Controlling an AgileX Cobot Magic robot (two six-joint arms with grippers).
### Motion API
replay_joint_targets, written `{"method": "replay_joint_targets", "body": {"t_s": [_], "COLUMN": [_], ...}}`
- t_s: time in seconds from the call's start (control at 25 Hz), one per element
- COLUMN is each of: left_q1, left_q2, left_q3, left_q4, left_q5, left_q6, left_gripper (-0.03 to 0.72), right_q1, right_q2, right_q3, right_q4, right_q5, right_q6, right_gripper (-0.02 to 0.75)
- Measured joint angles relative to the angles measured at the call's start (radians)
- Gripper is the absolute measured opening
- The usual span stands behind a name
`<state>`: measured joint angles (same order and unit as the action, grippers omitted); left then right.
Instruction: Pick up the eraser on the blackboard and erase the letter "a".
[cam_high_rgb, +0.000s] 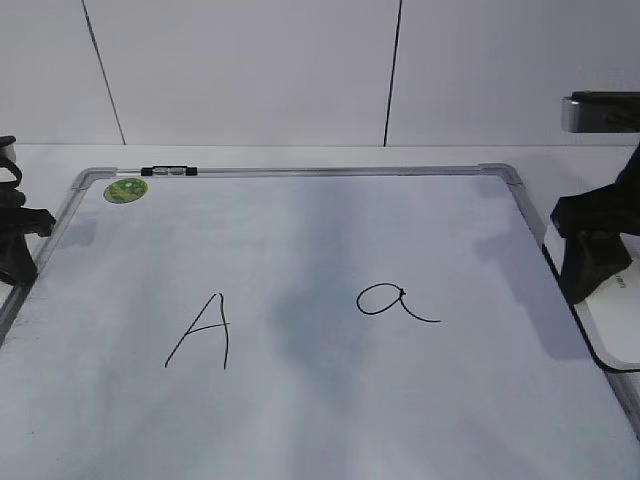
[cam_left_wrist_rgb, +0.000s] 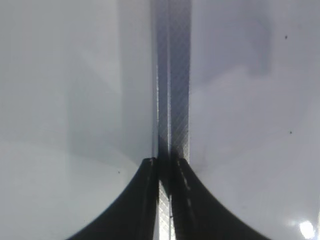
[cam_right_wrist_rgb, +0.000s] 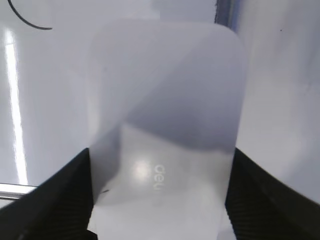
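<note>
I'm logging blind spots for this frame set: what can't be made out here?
- Exterior view: the eraser is cut by the right edge and hidden behind the right gripper.
- Right wrist view: finger contact with it is unclear; its lettering is blurred.
- Left wrist view: only the blackboard frame shows.

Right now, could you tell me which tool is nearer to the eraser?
Right. The right tool straddles the eraser at the blackboard's right edge; the left tool sits shut at the far left edge.

Board surface between the letter "a" (cam_high_rgb: 395, 301) and the eraser (cam_high_rgb: 618, 325) lies unobstructed.
</note>
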<state>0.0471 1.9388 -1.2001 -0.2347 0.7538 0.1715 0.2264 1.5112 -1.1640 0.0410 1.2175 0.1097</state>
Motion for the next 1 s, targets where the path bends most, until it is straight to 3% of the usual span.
{"method": "replay_joint_targets", "body": {"t_s": [0.32, 0.72, 1.0], "left_q1": [0.000, 0.000, 0.000], "left_q2": [0.000, 0.000, 0.000], "left_q3": [0.000, 0.000, 0.000], "left_q4": [0.003, 0.003, 0.003], "left_q5": [0.000, 0.000, 0.000], "left_q6": [0.000, 0.000, 0.000], "left_gripper": [0.065, 0.066, 0.067], "right_q1": [0.106, 0.143, 0.229], "right_q2": [0.131, 0.385, 0.494], "right_q3": [-0.096, -0.293, -0.372], "right_q4": [-0.002, 0.021, 0.019], "right_q5": [-0.014, -0.041, -0.080], "right_q6": [-0.002, -0.049, -0.071], "right_gripper": [0.589, 0.589, 0.589]}}
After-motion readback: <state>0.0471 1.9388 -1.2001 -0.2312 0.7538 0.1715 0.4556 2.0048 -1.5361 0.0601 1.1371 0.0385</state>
